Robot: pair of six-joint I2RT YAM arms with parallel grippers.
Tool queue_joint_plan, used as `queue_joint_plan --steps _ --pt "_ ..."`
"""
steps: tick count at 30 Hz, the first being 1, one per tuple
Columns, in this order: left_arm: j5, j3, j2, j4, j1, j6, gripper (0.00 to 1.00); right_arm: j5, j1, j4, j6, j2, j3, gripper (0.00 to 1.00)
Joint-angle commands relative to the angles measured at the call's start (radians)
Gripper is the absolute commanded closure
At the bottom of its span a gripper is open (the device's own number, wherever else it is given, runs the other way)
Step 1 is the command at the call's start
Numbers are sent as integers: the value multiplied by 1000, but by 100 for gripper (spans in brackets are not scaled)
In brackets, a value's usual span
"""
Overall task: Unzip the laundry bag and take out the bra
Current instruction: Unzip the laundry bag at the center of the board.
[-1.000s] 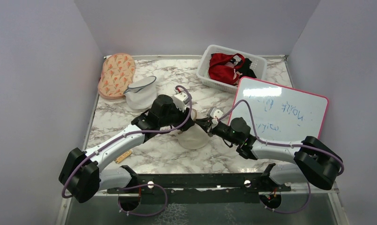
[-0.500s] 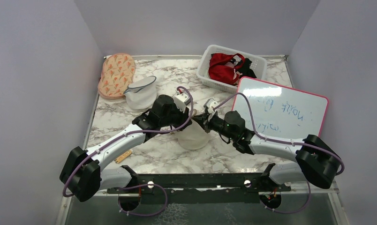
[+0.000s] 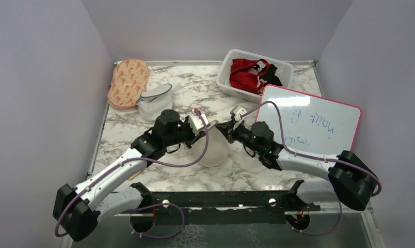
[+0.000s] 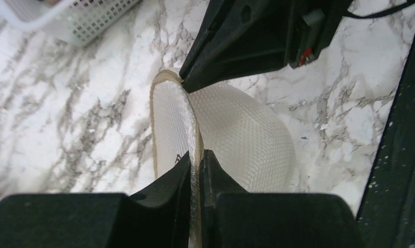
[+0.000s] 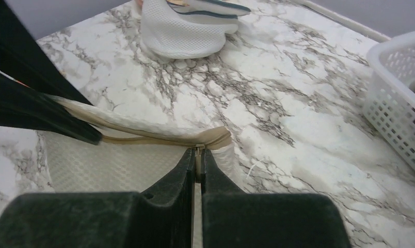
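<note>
The cream laundry bag (image 3: 214,153) stands on edge at the table's middle, between both arms. My left gripper (image 4: 196,155) is shut on the bag's seamed rim (image 4: 195,134) from the left. My right gripper (image 5: 197,153) is shut on the small metal zip pull (image 5: 197,155) at the bag's upper right end. In the top view the two grippers, left (image 3: 209,125) and right (image 3: 220,127), nearly meet above the bag. The zip line (image 5: 143,138) runs between them with the mesh side (image 5: 107,165) below it. The bra is hidden.
A white basket (image 3: 225,75) with a red garment (image 3: 246,73) stands at the back right. A pink-edged whiteboard (image 3: 311,121) lies right. An orange-patterned pouch (image 3: 128,82) and a white-and-grey pouch (image 3: 155,103) sit at the back left. A small tan piece (image 3: 136,172) lies near the left arm.
My left gripper has closed on the bag's rim and its arm has drawn back to the left. My right gripper, still shut on the zip pull, has moved slightly toward the back.
</note>
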Motion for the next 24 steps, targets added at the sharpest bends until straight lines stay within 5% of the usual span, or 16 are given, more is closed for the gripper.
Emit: queue_joint_plan --steps 1,9,13,18,24 --pt "32 -18 -95 18 -10 211 100 46 -74 -12 60 -29 -36 99" --pt "-97 -62 -161 56 -9 176 100 -18 -146 -27 117 -4 -28 99" --pt "-174 -90 -170 79 -10 95 100 -179 -146 -5 64 -12 -34 99" --pt "-189 -89 -147 98 -10 -29 78 -270 -146 22 56 -17 -42 99" --pt "-195 -58 -67 130 -17 -87 70 -320 -146 32 56 -34 -48 99"
